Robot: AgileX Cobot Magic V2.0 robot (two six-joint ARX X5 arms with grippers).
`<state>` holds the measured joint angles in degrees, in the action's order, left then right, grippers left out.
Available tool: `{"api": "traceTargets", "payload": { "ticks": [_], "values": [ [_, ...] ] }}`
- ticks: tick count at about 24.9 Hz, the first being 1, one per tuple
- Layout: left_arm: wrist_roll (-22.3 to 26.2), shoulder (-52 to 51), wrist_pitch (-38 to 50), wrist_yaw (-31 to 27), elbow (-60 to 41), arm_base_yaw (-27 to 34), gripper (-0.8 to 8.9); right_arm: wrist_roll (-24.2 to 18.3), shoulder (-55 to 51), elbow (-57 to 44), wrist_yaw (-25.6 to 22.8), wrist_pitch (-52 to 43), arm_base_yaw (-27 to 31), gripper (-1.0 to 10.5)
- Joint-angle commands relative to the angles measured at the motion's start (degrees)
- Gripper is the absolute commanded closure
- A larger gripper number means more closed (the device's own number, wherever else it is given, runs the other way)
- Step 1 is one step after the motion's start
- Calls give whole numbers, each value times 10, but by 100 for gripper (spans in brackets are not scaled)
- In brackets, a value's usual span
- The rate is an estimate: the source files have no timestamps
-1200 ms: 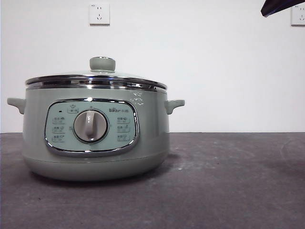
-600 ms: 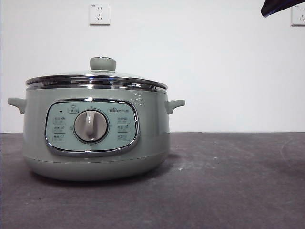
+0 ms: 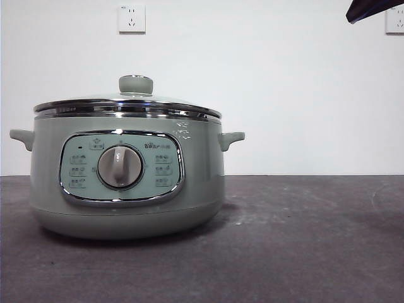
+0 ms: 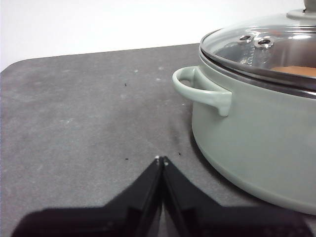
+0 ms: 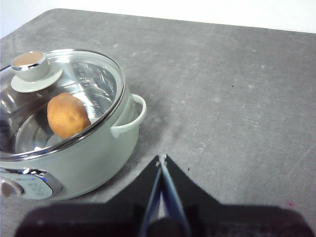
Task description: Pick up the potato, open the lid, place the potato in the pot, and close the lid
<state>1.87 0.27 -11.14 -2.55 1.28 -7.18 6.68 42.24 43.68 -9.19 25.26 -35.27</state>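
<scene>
You see the potato [image 5: 68,115] inside the pot [image 3: 126,183], long axis tilted, under the seated lid [image 3: 126,104]. Left gripper [image 4: 161,160] and right gripper [image 5: 161,159] clenched, empty, above the dark grey table [image 3: 303,240]; white wall [image 3: 284,88] behind.

Lab-like test bench: bare grey table [image 3: 303,240], white wall [image 3: 284,95], sockets [image 3: 131,18].

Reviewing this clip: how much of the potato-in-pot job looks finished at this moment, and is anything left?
It looks complete. The potato lies inside the pot, seen through the glass, and the lid sits closed on the rim. Nothing is in hand: the left tool and right tool are both shut, holding nothing, over bare table beside the pot. No step appears to be left.
</scene>
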Motion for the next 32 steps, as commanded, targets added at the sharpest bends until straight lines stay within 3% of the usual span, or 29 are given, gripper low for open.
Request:
{"api": "traceTargets", "payload": {
  "ticks": [1, 4, 7, 11, 15, 22, 32],
  "values": [
    [-5, -2, 3, -1, -9, 2, 816, 3, 0, -3, -2, -3, 0, 946],
    [-5, -2, 3, -1, -9, 2, 817, -36, -16, -6, -3, 9, 16, 946],
    [-5, -2, 3, -1, -9, 2, 816, -52, -50, -41, 4, -18, 81, 946],
    [-5, -2, 3, -1, -9, 2, 816, -52, -149, -162, 123, -115, 203, 946],
    [-5, -2, 3, -1, -9, 2, 817, -47, -258, -286, 137, -166, 274, 946],
    [-5, -2, 3, -1, -9, 2, 817, -39, -367, -377, 137, -162, 300, 946],
    [-5, -2, 3, -2, -9, 2, 817, -24, -414, -433, 136, -161, 300, 946]
  ]
}}
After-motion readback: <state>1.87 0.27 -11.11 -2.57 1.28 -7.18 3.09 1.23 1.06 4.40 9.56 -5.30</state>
